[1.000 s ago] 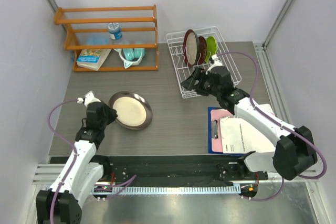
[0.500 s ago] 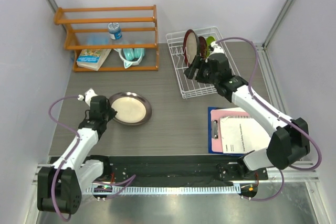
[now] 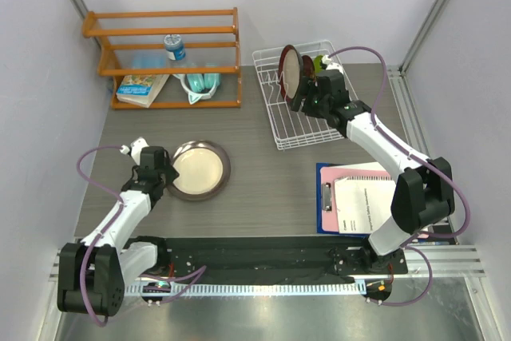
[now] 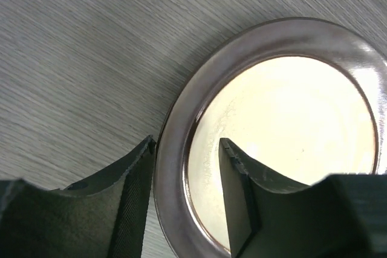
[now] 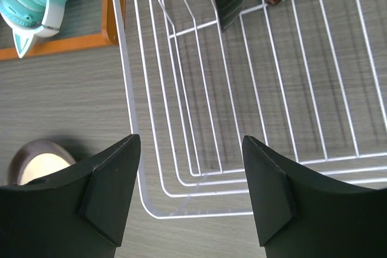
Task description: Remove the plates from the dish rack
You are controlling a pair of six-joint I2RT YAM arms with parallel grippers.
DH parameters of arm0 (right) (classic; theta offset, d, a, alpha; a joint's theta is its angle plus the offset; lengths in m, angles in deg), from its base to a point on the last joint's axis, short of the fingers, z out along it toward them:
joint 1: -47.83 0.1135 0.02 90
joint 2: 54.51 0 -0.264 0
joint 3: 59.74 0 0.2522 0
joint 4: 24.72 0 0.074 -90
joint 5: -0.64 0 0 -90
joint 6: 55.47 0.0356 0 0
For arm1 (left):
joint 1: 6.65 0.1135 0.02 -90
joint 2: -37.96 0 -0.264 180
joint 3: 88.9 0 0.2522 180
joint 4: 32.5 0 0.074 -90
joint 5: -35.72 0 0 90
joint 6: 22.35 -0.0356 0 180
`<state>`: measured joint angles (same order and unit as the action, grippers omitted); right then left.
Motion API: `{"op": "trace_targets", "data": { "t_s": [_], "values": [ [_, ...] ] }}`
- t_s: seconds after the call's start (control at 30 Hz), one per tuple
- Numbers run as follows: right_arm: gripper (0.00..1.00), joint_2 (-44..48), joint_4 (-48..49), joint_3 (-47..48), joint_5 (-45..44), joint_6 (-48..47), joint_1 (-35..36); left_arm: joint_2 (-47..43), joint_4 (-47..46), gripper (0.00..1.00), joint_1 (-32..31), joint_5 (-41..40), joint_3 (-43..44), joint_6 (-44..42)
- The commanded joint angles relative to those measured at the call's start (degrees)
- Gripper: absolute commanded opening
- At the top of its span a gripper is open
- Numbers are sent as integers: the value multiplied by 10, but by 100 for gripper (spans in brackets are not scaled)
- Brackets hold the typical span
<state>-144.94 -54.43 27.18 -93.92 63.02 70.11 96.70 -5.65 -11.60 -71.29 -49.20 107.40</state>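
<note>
Grey-rimmed plate [image 4: 284,119] lies flat, rim between my left gripper's [image 4: 186,146] parted, unclenched jaws; I'd lift straight up, not drag. Right gripper [image 5: 190,140] hangs wide open over the dish rack [image 3: 307,125], maroon-rimmed plate [image 3: 291,71] upright just ahead: square jaws to its edge first.

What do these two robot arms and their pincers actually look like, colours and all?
The left arm and right arm have white shells with chunky black joints, and a purple cable loops alongside each. The left gripper and right gripper each end in two dark, wedge-shaped fingers with flat inner faces.
</note>
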Motion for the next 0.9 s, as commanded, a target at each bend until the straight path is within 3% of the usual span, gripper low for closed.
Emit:
{"op": "trace_targets", "data": {
  "t_s": [0.0,0.2,0.3,0.37,0.43,0.63,0.77,0.87],
  "values": [
    [74,-10,-4,70,-33,-42,-1,13,-23,49,0,-13,23,-9],
    [74,-81,-28,166,-94,-98,-2,21,-19,52,1,2,38,-6],
    [74,-134,-45,234,-137,-121,-1,0,-22,56,1,52,46,-10],
    [74,-165,-51,287,-163,-142,-1,-24,-30,62,1,99,49,-9],
    [74,-216,-59,327,-178,-161,-1,-42,-38,75,1,133,48,-8],
    [72,-329,-81,457,-226,-209,-1,-91,-31,80,1,159,60,-10],
    [64,-391,-88,537,-258,-244,0,-103,-24,81,0,159,66,-14],
    [51,-421,-90,567,-274,-264,0,-102,-22,81,1,158,69,-13]
  ]
}}
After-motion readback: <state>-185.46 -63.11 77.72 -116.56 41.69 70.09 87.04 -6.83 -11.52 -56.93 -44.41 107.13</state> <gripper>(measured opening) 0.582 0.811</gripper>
